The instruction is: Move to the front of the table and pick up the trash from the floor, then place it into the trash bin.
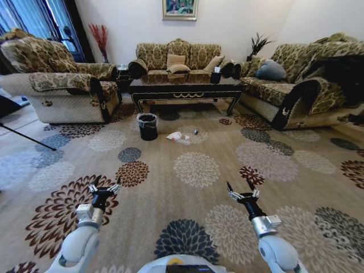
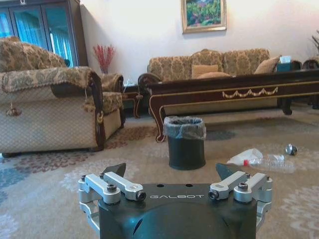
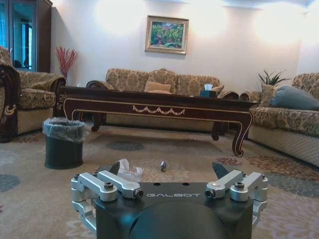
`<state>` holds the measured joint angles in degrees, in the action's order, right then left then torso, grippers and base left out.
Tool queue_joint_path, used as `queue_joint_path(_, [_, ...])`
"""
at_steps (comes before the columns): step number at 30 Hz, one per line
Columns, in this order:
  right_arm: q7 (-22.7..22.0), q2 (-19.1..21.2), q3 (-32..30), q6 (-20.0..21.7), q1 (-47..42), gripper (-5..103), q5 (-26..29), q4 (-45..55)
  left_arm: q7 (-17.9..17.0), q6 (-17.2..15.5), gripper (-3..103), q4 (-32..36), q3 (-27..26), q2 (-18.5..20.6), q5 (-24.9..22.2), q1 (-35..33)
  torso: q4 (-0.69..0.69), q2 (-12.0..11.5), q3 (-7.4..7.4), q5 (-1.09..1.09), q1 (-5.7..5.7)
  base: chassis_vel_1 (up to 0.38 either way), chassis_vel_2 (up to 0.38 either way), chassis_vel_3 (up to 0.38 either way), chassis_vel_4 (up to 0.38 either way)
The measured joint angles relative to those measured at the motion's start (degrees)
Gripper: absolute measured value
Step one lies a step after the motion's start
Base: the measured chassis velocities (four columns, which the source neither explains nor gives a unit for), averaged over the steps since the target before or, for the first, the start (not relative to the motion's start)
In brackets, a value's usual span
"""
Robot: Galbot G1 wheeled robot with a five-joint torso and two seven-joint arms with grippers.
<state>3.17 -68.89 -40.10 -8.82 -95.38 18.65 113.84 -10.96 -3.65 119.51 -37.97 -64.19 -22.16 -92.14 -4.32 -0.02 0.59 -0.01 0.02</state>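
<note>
Both arms sit low before us over the floor [image 1: 199, 205], left gripper [image 1: 104, 189] and right gripper [image 1: 242, 190] spread wide, holding nothing. We note the table [image 1: 187, 89] well ahead, the trash bin [image 1: 148, 126] near its front left leg, the trash [image 1: 177, 136] just beside the bin. Risks as we judge them: driving in could nudge the light bin; the small scrap [image 3: 163, 165] may slip a wide pinch; the clear bottle [image 2: 266, 161] could roll.

Patterned beige floor [image 1: 187, 193] carrying the things, black trash bin [image 1: 148, 126] standing on it near the dark worktop [image 1: 186, 88], crumpled paper wad [image 1: 174, 136], clear bottle [image 2: 266, 162] and small scrap [image 1: 196, 132] lying beside the bin
</note>
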Motion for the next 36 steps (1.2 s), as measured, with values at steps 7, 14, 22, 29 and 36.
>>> queue_joint_path(7, [-0.03,-0.12,0.06,0.06,0.13,100,0.0,-0.07,-0.11,0.03,100,-0.07,-0.12,0.03,0.04,0.04,0.01,0.0,-0.26,0.0,0.0,0.0,0.0,0.0,0.0])
queue_joint_path(14, [-0.02,-0.16,0.29,0.07,0.29,100,-0.03,-0.48,-1.07,1.27,100,-0.27,0.05,-0.11,-0.27,0.23,0.0,0.0,-0.17,0.0,-0.01,0.0,0.0,0.0,0.0])
queue_joint_path(22, [-0.1,-0.32,0.6,0.07,0.54,100,-0.25,-0.94,-1.03,1.94,100,-0.9,-0.07,-0.23,0.7,0.2,0.0,0.0,-0.02,0.0,-0.02,-0.027,0.025,0.025,-0.023])
queue_joint_path(29, [-0.15,-0.36,0.69,0.07,0.61,100,-0.27,-1.06,-0.88,2.16,100,-1.11,-0.05,-0.25,0.96,0.33,0.01,0.0,0.07,0.0,-0.02,-0.153,0.179,0.15,-0.164])
queue_joint_path(36, [-0.18,-0.43,0.73,0.07,0.54,100,-0.44,-1.12,-0.76,2.31,100,-1.24,-0.01,-0.42,1.2,0.31,0.0,0.0,0.14,0.0,-0.02,-0.244,0.238,0.242,-0.232])
